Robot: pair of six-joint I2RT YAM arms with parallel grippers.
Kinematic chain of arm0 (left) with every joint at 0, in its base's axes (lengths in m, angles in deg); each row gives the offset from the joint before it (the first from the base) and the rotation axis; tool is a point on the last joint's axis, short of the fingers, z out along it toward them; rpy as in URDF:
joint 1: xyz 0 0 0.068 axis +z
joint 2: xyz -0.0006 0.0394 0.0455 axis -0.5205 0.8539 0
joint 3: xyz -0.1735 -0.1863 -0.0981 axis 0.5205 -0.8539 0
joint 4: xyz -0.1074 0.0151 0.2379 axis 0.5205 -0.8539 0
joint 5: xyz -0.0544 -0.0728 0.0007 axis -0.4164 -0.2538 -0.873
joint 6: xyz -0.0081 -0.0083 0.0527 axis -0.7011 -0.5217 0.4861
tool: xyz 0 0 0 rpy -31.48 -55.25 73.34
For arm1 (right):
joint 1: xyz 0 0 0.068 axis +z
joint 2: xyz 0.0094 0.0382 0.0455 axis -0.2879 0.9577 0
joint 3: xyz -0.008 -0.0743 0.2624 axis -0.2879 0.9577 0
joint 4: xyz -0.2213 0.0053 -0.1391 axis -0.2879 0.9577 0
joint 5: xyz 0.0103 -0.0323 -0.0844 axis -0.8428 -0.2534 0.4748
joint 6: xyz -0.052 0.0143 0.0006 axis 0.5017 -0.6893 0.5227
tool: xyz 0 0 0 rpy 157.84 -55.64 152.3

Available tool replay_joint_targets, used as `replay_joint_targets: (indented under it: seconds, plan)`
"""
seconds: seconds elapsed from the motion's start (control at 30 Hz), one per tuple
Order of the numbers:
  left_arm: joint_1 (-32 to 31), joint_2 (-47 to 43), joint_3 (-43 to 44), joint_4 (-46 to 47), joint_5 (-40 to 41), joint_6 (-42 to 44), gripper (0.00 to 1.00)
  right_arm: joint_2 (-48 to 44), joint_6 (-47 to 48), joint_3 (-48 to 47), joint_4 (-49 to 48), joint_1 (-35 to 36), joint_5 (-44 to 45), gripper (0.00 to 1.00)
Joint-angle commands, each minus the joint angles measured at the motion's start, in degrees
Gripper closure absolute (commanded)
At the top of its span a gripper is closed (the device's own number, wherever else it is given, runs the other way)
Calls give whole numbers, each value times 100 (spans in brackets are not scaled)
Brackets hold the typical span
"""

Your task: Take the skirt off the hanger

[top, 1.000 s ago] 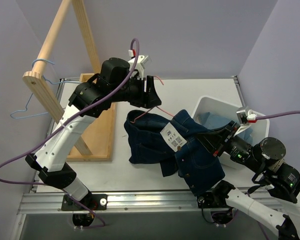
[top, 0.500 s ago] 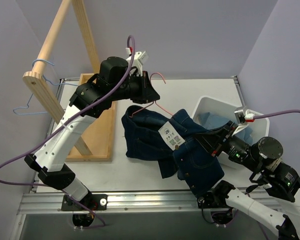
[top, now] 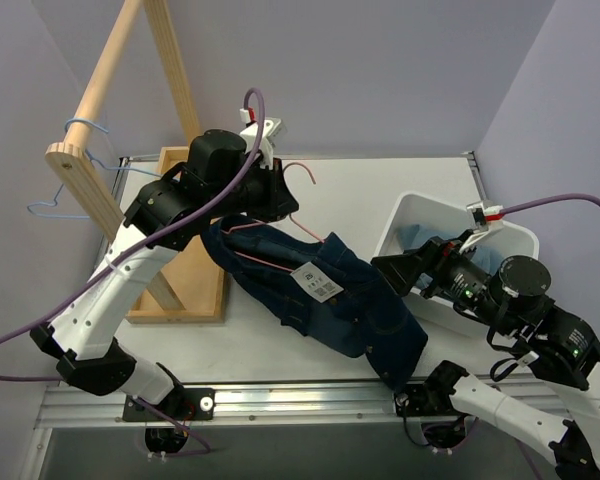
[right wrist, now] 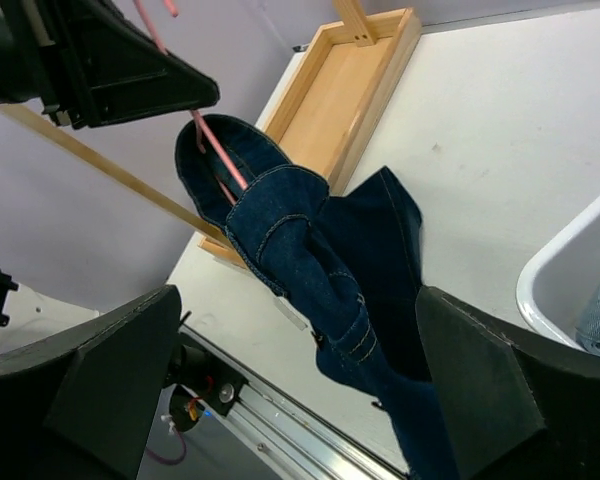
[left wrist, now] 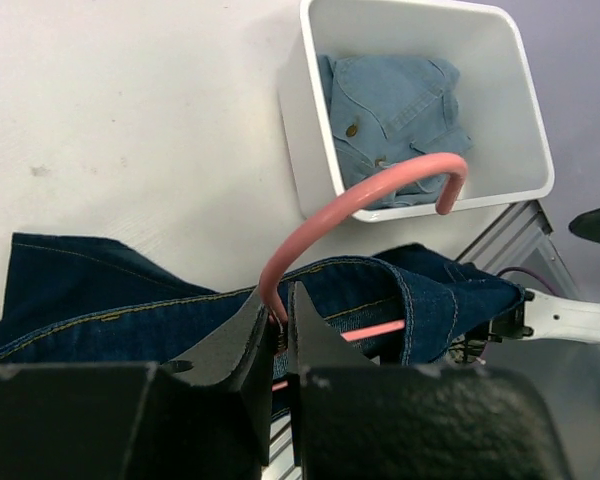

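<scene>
Left gripper (left wrist: 277, 318) clamped tight on the neck of the pink hanger (left wrist: 365, 190), just under the hook, jaws together with only the wire between them

In the top view the left gripper (top: 276, 196) is held up over the left-middle of the bench (top: 355, 195), hanger hook (top: 302, 170) sticking out to the right of it

Skirt (top: 350, 310), dark blue denim, not off the hanger: waist opening around the pink hanger near the left gripper, the rest slanting down and right toward the near bench edge, lower end bunched close to the right arm's base

White label (top: 315, 282) on the skirt about mid-length

Right wrist view shows the skirt (right wrist: 300, 250) hanging with the pink hanger inside its waist opening, tail trailing low; cannot tell how much of it rests on the bench

Right gripper (top: 402, 272) wide apart, holding nothing, just beside the right side of the skirt and in front of the white bin (top: 412, 212); its fingers (right wrist: 110, 390) frame the skirt in its own camera without touching it

White bin sits at the right of the bench, light blue denim garment (left wrist: 390, 100) inside

Wooden rack (top: 110, 60) at the left with its tray base (right wrist: 340, 90) on the bench, blue wire hanger (top: 55, 210) hung on the pole
</scene>
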Motion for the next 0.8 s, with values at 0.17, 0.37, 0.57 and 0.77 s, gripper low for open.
replay_joint_targets:
  seconds: [0.17, 0.37, 0.57, 0.77]
  plan:
    - [-7, -463, -123, 254, 271, 155, 98, 571, -241, -218, -248, -29, 221, 0]
    - [-24, -472, -159, 262, 244, 147, 98, 1398, -161, -534, -476, -20, -245, 8]
    - [-42, -446, -238, 289, 218, 147, 98, 1732, -135, -605, -872, 68, -491, 33]
    - [-51, -358, -141, 289, 200, 147, 98, 2066, -109, -640, -899, 287, -615, 46]
